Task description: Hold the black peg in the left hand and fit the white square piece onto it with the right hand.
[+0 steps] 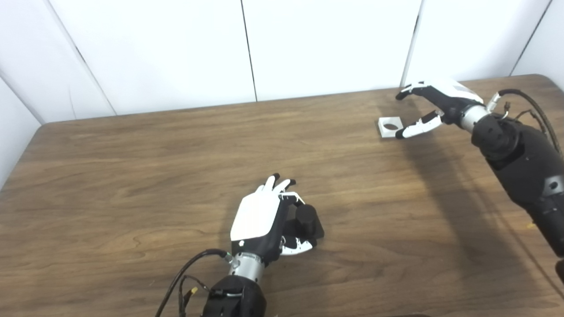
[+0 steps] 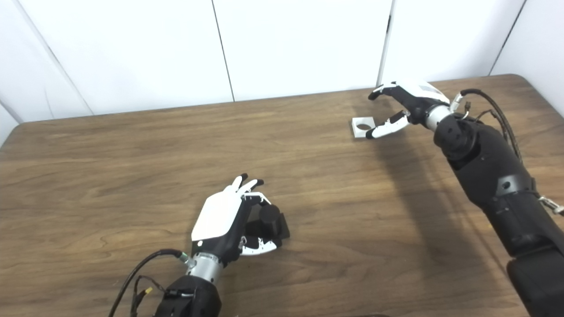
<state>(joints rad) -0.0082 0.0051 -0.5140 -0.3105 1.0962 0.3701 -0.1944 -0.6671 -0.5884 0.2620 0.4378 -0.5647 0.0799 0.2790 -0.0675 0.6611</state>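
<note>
Near the front of the surface (image 1: 132, 185), the left hand (image 1: 264, 220) cups the black peg (image 1: 306, 219), fingers loosely around it. Far right, the right hand (image 1: 434, 108) hovers spread wide over the white square piece (image 1: 390, 127), which looks light and rigid; pinch its outer edges, clear of the hole.

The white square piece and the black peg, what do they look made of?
White square piece: probably plastic; matte, uniform white, with crisp edges and a round hole. Black peg: likely matte plastic too; dull, with no metallic shine. Too small and blurry to be sure.
</note>
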